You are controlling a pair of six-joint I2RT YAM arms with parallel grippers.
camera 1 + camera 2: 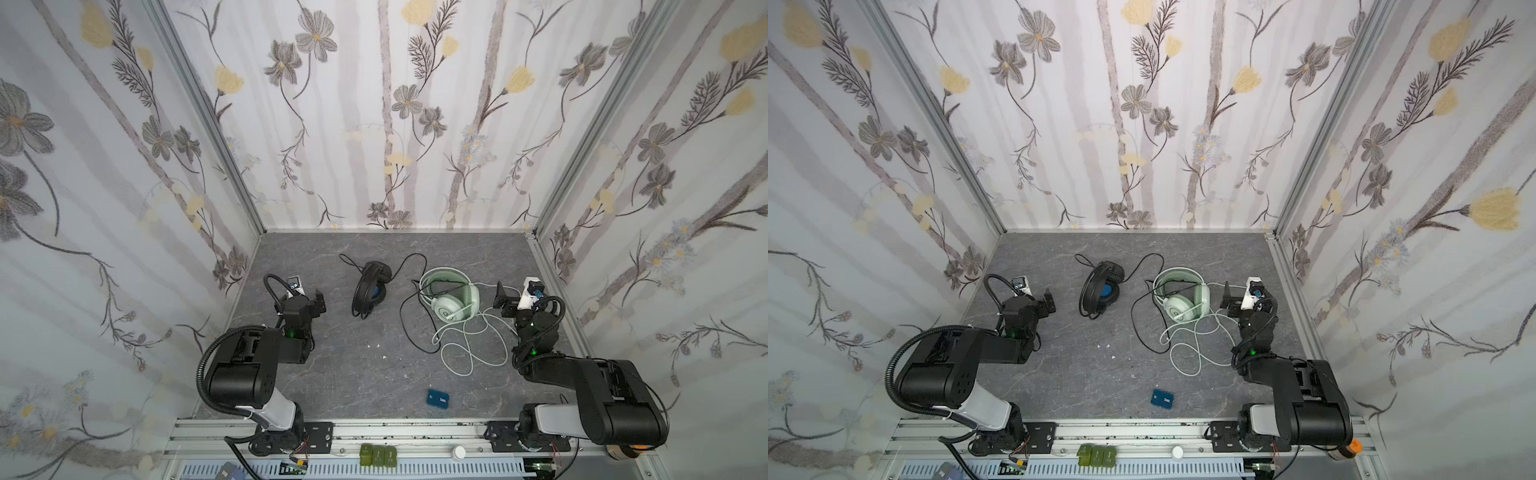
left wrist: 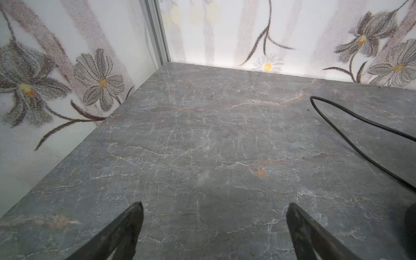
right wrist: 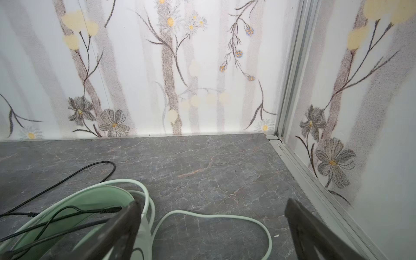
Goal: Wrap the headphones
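Tangle is the main risk. Nearest, a small blue box [image 1: 437,400] lies well apart from the cords. Beyond it the pale cable [image 1: 456,354] sprawls in loose loops on the surface [image 1: 332,365], and the black cable [image 1: 402,316] runs beside it, then across the mint-green headphones [image 1: 453,302]; pulling either cord could drag the other headset. The right claw [image 3: 212,203] hangs spread and empty just beside them. The left claw [image 2: 215,207], equally spread, is near the black headphones [image 1: 371,289].
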